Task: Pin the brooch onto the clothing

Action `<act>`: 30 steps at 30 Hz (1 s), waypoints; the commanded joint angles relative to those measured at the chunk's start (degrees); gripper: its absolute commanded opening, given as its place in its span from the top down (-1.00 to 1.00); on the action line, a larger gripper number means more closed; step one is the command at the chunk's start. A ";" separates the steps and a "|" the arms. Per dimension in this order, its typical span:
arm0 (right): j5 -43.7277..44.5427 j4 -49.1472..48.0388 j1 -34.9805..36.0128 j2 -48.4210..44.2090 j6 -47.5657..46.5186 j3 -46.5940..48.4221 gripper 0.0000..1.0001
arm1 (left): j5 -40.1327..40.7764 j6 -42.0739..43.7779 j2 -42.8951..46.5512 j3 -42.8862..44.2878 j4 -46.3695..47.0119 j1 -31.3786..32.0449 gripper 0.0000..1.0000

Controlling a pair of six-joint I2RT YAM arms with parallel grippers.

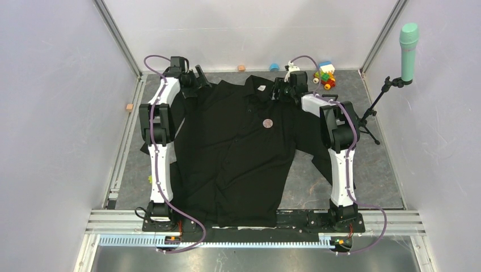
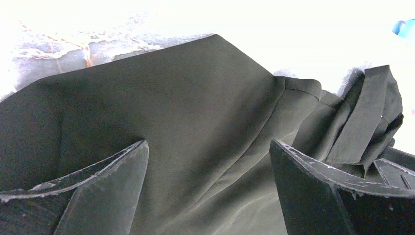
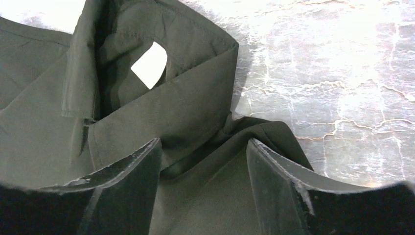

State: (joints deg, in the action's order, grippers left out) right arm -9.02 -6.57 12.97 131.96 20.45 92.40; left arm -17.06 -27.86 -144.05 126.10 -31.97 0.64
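Observation:
The clothing, a black collared shirt (image 1: 238,153), lies spread flat on the table with its collar at the far side. A white label (image 1: 262,88) shows inside the collar, also in the right wrist view (image 3: 149,65). The brooch (image 1: 268,122), a small round pale disc, sits on the shirt's chest right of the button line. My left gripper (image 1: 198,79) is open over the shirt's left shoulder, with fabric (image 2: 195,127) below its jaws (image 2: 208,142). My right gripper (image 1: 279,90) is open just right of the collar, its jaws (image 3: 203,140) either side of a fabric fold (image 3: 254,129).
Colourful toy blocks (image 1: 325,75) lie at the back right, with a blue piece (image 1: 274,67) and an orange piece (image 1: 241,68) along the back wall. A small orange block (image 1: 129,107) lies at the left edge. A teal microphone (image 1: 408,42) on a stand (image 1: 374,110) stands at the right.

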 commanded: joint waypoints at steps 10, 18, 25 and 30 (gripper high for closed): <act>5.42 10.82 -0.36 -9.12 -10.97 2.67 -0.96 | -1.28 4.57 5.86 1.86 0.79 -0.56 -1.00; 21.33 12.53 -1.19 -30.41 -14.42 -12.87 -0.96 | 3.92 7.39 26.88 -12.28 8.35 -0.56 -1.00; 35.20 7.74 -1.19 -55.62 -16.34 -35.06 -0.96 | 12.79 7.33 51.50 -35.99 19.05 -0.53 -1.00; 40.27 2.65 -1.02 -73.54 -19.22 -48.24 -0.96 | 16.81 9.54 71.48 -54.01 23.75 -0.04 -1.00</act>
State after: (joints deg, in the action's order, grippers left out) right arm 23.55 1.58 11.79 68.29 4.45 51.03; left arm -5.67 -22.37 -84.36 83.59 -14.22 0.43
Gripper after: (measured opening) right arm 0.979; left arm 0.994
